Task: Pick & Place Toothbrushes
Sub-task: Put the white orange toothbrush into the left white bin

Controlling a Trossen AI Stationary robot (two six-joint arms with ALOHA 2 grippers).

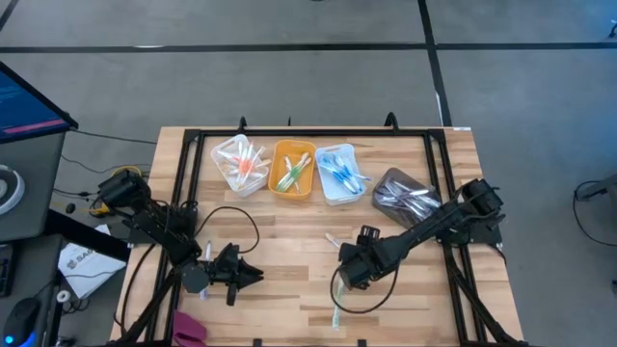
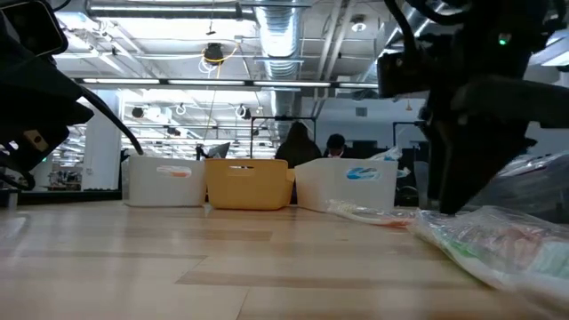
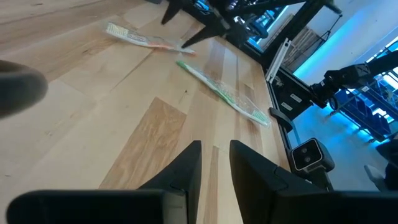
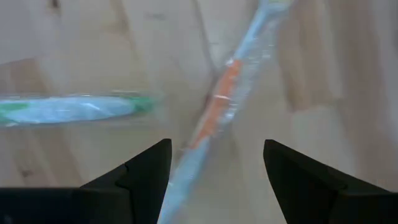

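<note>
1. Right gripper [image 4: 214,180], two dark wedge-shaped fingers, hangs with its jaws spread wide and empty over the pale wooden plank table [image 1: 289,251], in the front middle part of the table.
2. Directly under it lies a clear-wrapped toothbrush with an orange-pink middle [image 4: 217,106], slanting across the wood grain between the fingers; whether the fingers touch it cannot be told.
3. Beside that one lies a second wrapped toothbrush with a green end [image 4: 74,109], crosswise to the first, its wrapper glossy and crinkled.
4. Left gripper [image 3: 214,165] sits low at the front left of the table, its narrow dark fingers close together with a slim gap, nothing between them.
5. At the back of the table stand three rectangular plastic bins in a row: a white bin [image 1: 239,164], an orange-yellow bin [image 1: 292,171] and a pale blue-white bin [image 1: 340,173], each holding thin stick-like toothbrushes.
6. Next to them, on the right, is a dark grey see-through plastic bin with more brushes.
</note>
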